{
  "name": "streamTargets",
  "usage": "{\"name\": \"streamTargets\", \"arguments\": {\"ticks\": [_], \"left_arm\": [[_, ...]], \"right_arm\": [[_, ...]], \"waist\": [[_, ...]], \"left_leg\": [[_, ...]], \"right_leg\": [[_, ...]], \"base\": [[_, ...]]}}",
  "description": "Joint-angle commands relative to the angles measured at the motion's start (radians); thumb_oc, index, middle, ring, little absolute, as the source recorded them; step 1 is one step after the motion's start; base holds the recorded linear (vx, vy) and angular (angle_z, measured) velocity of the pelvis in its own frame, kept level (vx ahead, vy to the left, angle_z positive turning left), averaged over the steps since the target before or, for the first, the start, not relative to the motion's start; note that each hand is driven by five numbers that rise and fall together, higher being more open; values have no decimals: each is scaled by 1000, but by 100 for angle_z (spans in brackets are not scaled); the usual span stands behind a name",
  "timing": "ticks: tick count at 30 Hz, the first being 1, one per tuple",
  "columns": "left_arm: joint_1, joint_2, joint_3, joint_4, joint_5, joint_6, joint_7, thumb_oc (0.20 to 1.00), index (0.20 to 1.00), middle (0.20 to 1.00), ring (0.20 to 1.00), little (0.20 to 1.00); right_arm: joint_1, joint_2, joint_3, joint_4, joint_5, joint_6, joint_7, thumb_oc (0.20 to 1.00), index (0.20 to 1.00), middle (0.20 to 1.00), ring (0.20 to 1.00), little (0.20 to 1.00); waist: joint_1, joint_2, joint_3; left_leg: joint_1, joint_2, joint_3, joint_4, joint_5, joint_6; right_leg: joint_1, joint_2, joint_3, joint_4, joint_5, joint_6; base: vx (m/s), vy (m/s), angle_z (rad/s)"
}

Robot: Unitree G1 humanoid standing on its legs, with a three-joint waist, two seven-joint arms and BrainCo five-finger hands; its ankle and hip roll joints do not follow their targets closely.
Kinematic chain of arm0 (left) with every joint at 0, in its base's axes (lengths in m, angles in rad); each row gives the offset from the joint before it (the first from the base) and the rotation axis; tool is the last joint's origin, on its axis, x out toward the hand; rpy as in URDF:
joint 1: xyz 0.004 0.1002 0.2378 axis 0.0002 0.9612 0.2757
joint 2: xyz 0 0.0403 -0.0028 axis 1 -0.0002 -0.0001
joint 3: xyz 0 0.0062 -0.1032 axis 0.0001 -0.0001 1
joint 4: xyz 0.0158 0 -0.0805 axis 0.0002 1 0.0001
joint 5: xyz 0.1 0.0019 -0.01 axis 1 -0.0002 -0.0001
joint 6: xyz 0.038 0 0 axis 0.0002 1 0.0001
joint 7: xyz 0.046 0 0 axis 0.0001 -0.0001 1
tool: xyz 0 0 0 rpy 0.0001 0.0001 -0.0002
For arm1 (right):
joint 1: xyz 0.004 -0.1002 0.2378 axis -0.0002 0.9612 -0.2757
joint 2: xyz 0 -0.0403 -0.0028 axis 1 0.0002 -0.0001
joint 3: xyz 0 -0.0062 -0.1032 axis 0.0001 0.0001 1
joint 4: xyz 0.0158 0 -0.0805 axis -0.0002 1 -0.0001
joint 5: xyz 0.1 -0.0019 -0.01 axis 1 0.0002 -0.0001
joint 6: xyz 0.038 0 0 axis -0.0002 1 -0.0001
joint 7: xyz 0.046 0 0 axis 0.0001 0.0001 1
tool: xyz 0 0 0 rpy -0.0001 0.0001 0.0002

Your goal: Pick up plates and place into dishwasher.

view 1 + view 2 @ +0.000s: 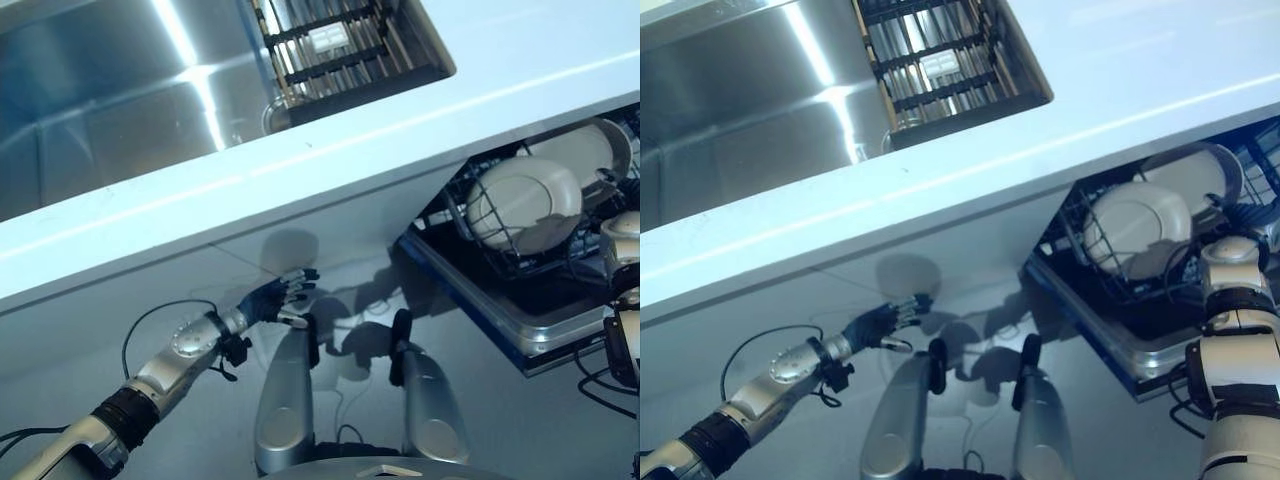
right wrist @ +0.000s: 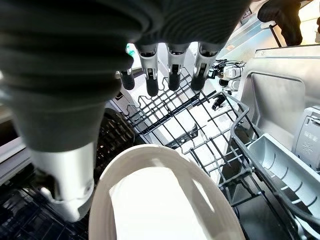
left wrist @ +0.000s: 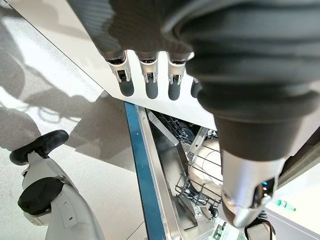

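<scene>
Pale bench (image 1: 330, 150) with steel sink (image 1: 110, 100); below it, open dishwasher rack (image 1: 500, 250) holding white plates (image 1: 525, 200). Left hand (image 1: 285, 298), fingers relaxed, empty. Right wrist view: right hand (image 2: 170, 65), fingers straight, above a racked plate (image 2: 160, 200).

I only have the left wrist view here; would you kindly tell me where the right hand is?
Observer: The right hand is over the dishwasher rack, fingers straight.
Operator: Is it gripping a plate?
Observer: No, its fingers hold nothing; a white plate stands just below its thumb.
Operator: Any plates in the sink?
Observer: I see none; the sink holds a dark wire rack.
</scene>
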Motion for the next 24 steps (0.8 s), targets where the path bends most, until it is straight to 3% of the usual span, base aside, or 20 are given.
{"name": "streamTargets", "arguments": {"ticks": [1, 5, 13, 17, 24], "left_arm": [[69, -33, 1, -82, -24, -59, -2, 1000, 1000, 1000, 1000, 1000], [87, -37, 11, -80, -24, -61, -4, 1000, 1000, 1000, 1000, 1000], [140, -79, 47, -51, 5, -42, -15, 1000, 1000, 1000, 1000, 1000], [153, -109, 37, -14, 15, -52, -15, 1000, 1000, 1000, 1000, 1000], [152, -136, 9, 26, 27, -80, -14, 1000, 1000, 1000, 1000, 1000]], "right_arm": [[-11, -57, 17, -22, 13, -45, -39, 1000, 1000, 1000, 1000, 1000], [21, -62, -1, -60, 56, -87, -46, 1000, 1000, 1000, 1000, 1000], [189, 10, -245, -196, 477, -314, 32, 1000, 1000, 1000, 1000, 1000], [252, 62, -318, -234, 572, -313, 102, 1000, 1000, 1000, 1000, 1000], [295, 115, -332, -229, 668, -293, 180, 1000, 1000, 1000, 1000, 1000]], "waist": [[9, 15, -39], [-2, 9, -43], [-34, -3, -70], [-44, -11, -87], [-48, -6, -88]], "left_leg": [[-4, 69, -14, -105, 66, -46], [16, 72, -1, -107, 61, -45], [76, 75, 25, -122, 49, -44], [92, 74, 30, -130, 54, -44], [97, 73, 32, -119, 54, -47]], "right_leg": [[17, -18, -27, 93, -124, 20], [28, -18, -14, 90, -123, 22], [68, -16, 6, 80, -125, 24], [81, -16, 12, 71, -119, 22], [91, -24, 17, 73, -116, 21]], "base": [[6, 34, -1], [8, 24, -2], [51, 30, -7], [63, 5, -4], [33, 5, -6]]}}
